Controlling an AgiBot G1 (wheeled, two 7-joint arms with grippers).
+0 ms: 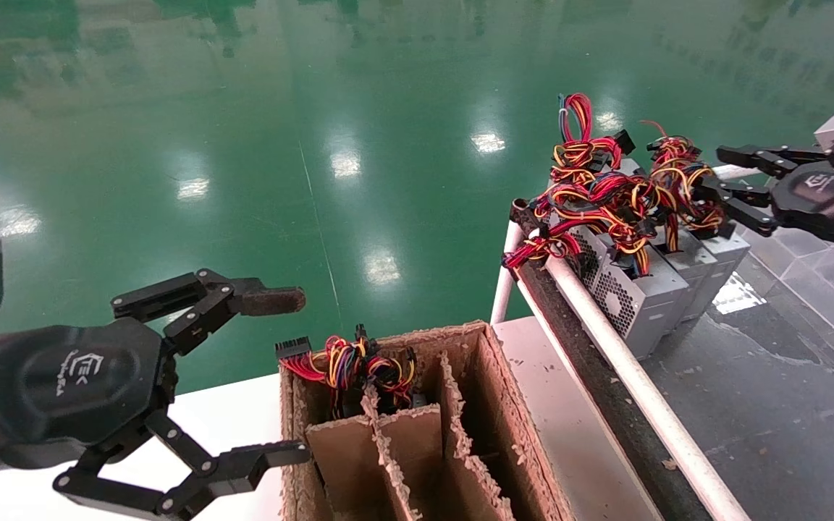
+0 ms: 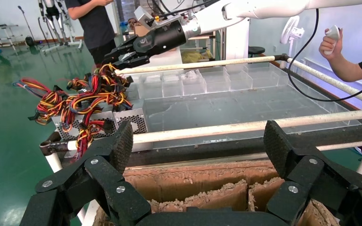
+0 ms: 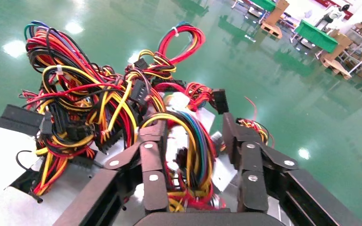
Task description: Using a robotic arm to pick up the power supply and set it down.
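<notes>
1. Nearest in the head view, the left black round-bodied gripper with a white logo (image 1: 297, 376) hangs low on the robot's left with its jaws spread wide and nothing between them; its upper fingertip (image 1: 272, 300) carries a brown, worn pad. Just beside it stands a brown corrugated cardboard box with ragged dividers (image 1: 486, 376), and a looped wire bundle with purple and blue strands (image 1: 348, 365) sticks up from its far left compartment.
2. Farther off on the robot's right, grey sheet-metal power supplies stand in a row on a dark grey work surface (image 1: 772, 405) behind a white tube rail (image 1: 627, 362). The right black gripper on a white-sleeved arm with a pale grey wrist box (image 1: 728, 177) has its thin fingers parted around the red, yellow and black wire loops of the farthest grey power supply (image 1: 725, 253).
3. From the left wrist view, the left gripper's two black fingers (image 2: 115, 150) stand well apart above the cardboard box (image 2: 188, 181). Beyond the rail (image 2: 245, 126), the right gripper (image 2: 118, 59) sits at the top of the wire tangle over the perforated metal boxes (image 2: 132, 120).
4. Seen from the right wrist view, the right gripper (image 3: 195, 141) straddles a multicoloured wire loop (image 3: 193, 141), open and not clamped.
</notes>
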